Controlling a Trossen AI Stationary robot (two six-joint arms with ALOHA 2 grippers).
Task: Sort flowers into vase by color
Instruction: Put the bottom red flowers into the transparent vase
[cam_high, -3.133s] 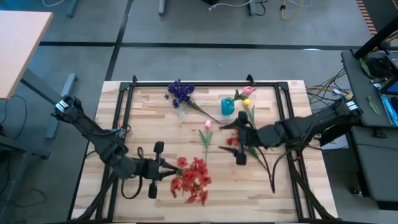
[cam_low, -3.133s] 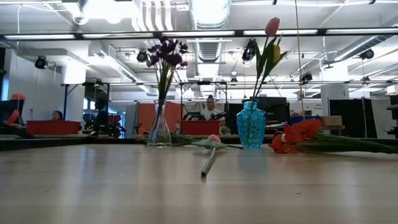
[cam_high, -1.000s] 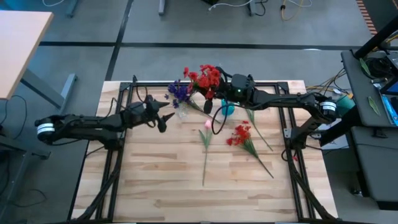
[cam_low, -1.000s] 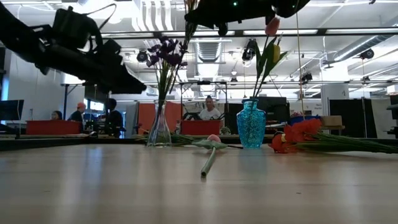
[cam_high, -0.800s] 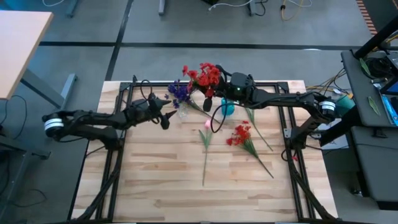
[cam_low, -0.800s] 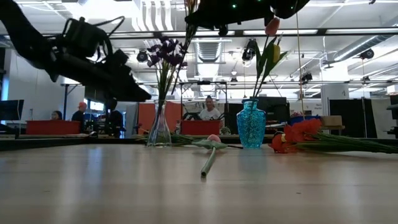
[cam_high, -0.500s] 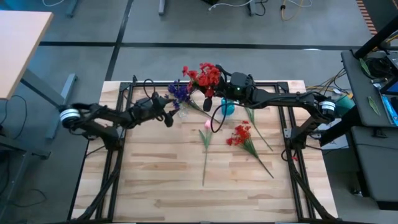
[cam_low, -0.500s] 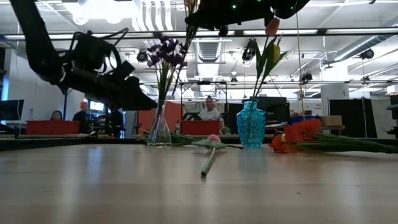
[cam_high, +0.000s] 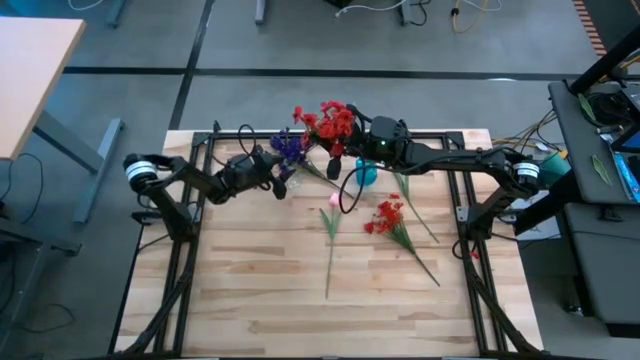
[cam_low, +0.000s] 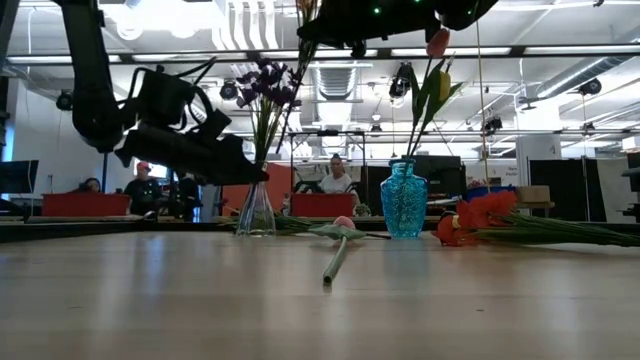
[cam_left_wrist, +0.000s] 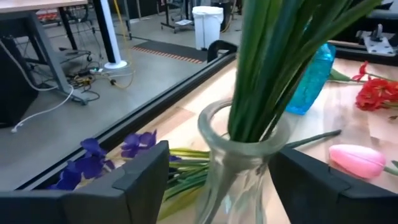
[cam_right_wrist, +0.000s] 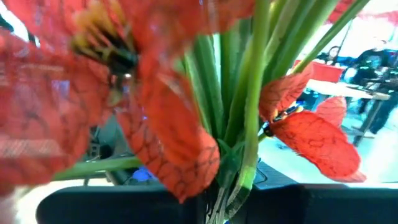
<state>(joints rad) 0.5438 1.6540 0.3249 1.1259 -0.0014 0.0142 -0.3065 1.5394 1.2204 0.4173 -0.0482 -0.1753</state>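
Note:
A bunch of red flowers (cam_high: 327, 121) hangs high over the table's far side with my right gripper (cam_high: 341, 157) shut on it. Its green stems (cam_left_wrist: 273, 68) slant down into the mouth of a clear glass vase (cam_left_wrist: 239, 165), which also holds purple flowers (cam_low: 265, 82). My left gripper (cam_high: 281, 181) is open, one finger on either side of that vase, low by the table. A blue vase (cam_low: 403, 200) holds a pink and a yellow tulip (cam_low: 437, 45). My right gripper pinches the red bunch's green stems (cam_right_wrist: 231, 177) between its two fingers, just below the blooms. It reaches in about level from the table's right, high above the table. The bunch stands tilted, blooms up, its lower ends inside the clear vase.
A pink tulip (cam_high: 331, 201) lies mid-table, its long stem pointing to the near edge. A red flower (cam_high: 386, 215) lies right of it. A purple flower (cam_left_wrist: 93, 165) lies on the table behind the clear vase. People sit in the room beyond.
My left gripper has moved toward the table's right and far edges and come down to the clear vase, ending with its fingers around it. The red bunch has moved to the table's far side.

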